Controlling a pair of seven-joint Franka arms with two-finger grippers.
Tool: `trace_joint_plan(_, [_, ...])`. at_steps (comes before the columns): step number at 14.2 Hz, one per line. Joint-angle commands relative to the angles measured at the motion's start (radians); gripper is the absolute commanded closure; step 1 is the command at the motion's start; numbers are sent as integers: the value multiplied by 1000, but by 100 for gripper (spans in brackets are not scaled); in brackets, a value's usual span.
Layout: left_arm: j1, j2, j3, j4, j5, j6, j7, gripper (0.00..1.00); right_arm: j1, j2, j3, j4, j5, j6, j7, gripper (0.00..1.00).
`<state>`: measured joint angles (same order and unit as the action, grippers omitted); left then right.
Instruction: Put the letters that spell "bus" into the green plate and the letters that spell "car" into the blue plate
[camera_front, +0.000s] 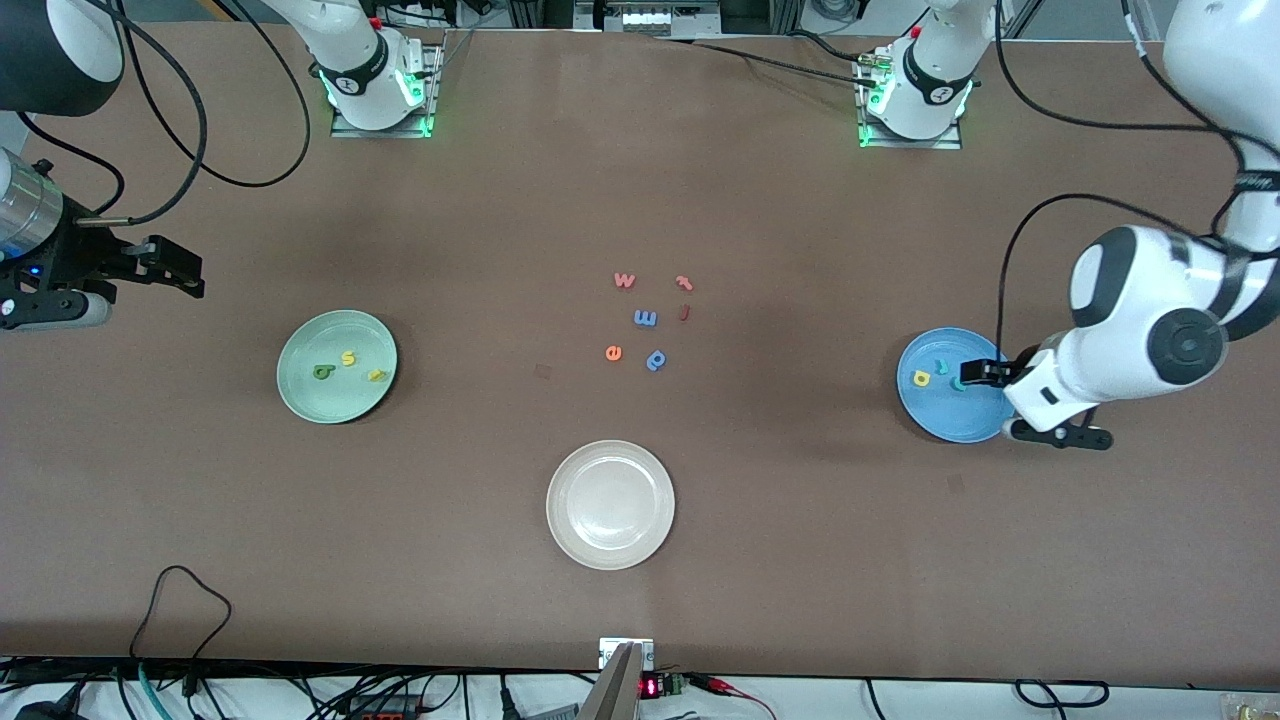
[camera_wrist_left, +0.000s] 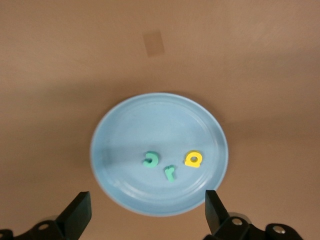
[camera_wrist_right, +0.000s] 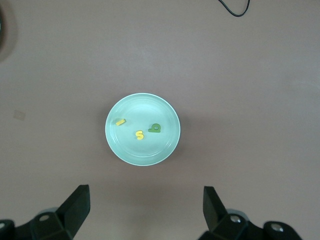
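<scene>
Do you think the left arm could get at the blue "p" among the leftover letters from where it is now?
Probably yes: the left gripper is open over the blue plate, and nothing stands between it and the blue "p".

The right gripper (camera_wrist_right: 145, 212) hangs high over the brown bench (camera_wrist_right: 250, 75), its two dark fingers (camera_wrist_right: 75, 207) spread wide with nothing between them. Below lies the green plate (camera_wrist_right: 165, 145), holding three small letters set apart from one another: a yellow "i" (camera_wrist_right: 120, 122), a yellow "s" (camera_wrist_right: 140, 134) and a dark green "b" (camera_wrist_right: 155, 128).
</scene>
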<state>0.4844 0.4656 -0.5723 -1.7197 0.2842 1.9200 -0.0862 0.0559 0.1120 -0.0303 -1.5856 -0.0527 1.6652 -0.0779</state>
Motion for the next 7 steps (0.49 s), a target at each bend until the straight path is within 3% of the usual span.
trace_joint_plan(1, [2, -2, -34, 130, 21, -134, -10, 0, 1, 9, 3, 26, 5, -7, -8, 0])
trace_joint_plan(5, [-21, -28, 1, 216, -37, -137, -9, 0, -1, 9, 3, 27, 5, -1, -8, 0])
trace_joint_plan(7, [-158, -82, 206, 250, -162, -134, -1, 0, -2, 18, 3, 27, 4, -1, -8, 0])
